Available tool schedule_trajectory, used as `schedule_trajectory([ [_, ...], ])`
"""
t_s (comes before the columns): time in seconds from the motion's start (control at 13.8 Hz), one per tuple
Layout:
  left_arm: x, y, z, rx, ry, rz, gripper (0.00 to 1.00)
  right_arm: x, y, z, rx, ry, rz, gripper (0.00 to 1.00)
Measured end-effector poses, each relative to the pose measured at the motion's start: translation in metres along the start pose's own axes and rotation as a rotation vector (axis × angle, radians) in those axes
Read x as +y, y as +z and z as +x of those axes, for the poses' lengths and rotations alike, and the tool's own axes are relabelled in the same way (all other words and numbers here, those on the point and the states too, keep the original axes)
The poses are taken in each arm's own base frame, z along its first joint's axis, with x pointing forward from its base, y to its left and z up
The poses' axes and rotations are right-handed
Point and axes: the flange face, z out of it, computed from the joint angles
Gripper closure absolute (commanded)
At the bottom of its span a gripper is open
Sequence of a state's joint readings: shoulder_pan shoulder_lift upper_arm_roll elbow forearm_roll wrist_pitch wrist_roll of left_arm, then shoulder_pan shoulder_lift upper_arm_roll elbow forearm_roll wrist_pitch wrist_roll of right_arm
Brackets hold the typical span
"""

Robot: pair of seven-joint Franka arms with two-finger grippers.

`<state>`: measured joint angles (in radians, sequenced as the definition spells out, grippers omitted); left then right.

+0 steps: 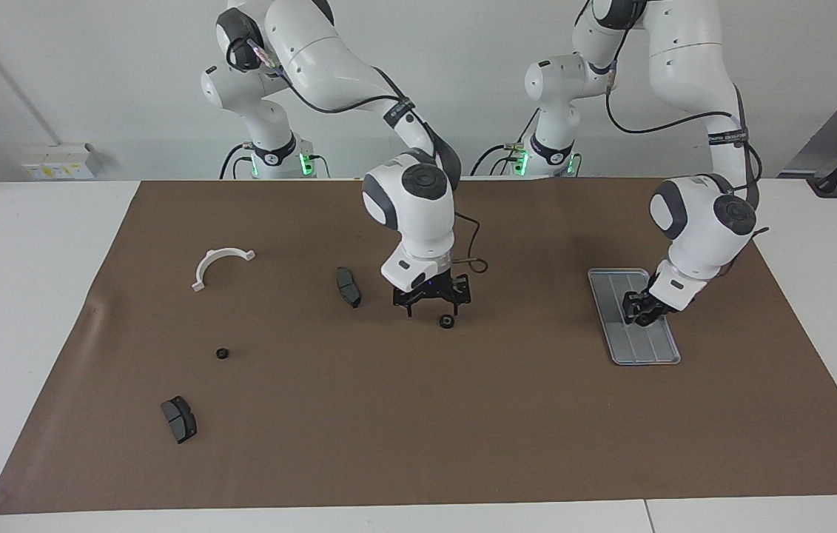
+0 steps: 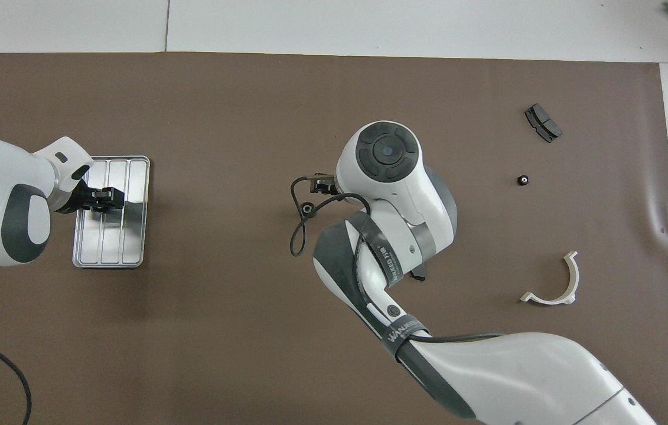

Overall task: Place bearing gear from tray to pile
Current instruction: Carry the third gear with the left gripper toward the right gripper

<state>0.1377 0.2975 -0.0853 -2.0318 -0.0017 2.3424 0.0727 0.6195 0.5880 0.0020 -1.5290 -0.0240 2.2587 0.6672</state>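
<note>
The silver grooved tray point(image 1: 647, 352) point(image 2: 110, 249) lies toward the left arm's end of the table. My left gripper point(image 1: 639, 311) point(image 2: 103, 199) is down on it, its fingers drawn in around the small black bearing gear, which is mostly hidden between them. The pile is scattered toward the right arm's end: a white half-ring bracket point(image 1: 220, 263) point(image 2: 553, 284), two brake pads point(image 1: 348, 286) point(image 1: 179, 419), and a small black gear point(image 1: 222, 353) point(image 2: 523, 180). My right gripper point(image 1: 434, 306) hangs open low over the mat's middle, right beside another black gear point(image 1: 447, 321) point(image 2: 308, 208).
Brown mat point(image 1: 462, 429) covers the table, with white table edge around it. In the overhead view the right arm's body hides one brake pad; the other pad point(image 2: 542, 122) shows. A cable loop point(image 2: 297, 230) hangs from the right wrist.
</note>
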Motion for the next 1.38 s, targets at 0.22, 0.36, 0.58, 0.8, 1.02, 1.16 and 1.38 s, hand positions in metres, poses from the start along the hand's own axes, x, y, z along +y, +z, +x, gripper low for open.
schedule_trajectory([
  [0.22,-0.001,0.000,0.000,0.001,-0.002,0.001,0.83,-0.007,0.008,-0.001,0.027,-0.019,0.008,0.00],
  [0.36,-0.002,-0.001,0.000,0.002,-0.003,0.001,0.89,-0.012,0.010,-0.005,0.029,-0.033,0.004,0.16],
  [0.58,-0.001,-0.011,0.007,0.021,-0.001,0.002,0.90,-0.014,0.019,-0.010,0.031,-0.061,-0.022,0.31],
  [0.8,0.018,-0.044,0.026,0.026,-0.041,-0.002,0.90,-0.015,0.028,-0.013,0.024,-0.069,-0.032,0.31],
  [1.02,0.089,-0.055,0.031,0.027,-0.130,-0.010,0.90,-0.015,0.033,-0.017,0.024,-0.073,-0.030,0.37],
  [1.16,0.142,-0.052,0.025,0.021,-0.193,-0.015,0.90,-0.015,0.040,-0.022,0.026,-0.078,-0.026,0.43],
  [1.38,0.198,-0.053,0.015,0.021,-0.265,-0.021,0.89,-0.015,0.040,-0.023,0.035,-0.084,-0.027,0.77],
])
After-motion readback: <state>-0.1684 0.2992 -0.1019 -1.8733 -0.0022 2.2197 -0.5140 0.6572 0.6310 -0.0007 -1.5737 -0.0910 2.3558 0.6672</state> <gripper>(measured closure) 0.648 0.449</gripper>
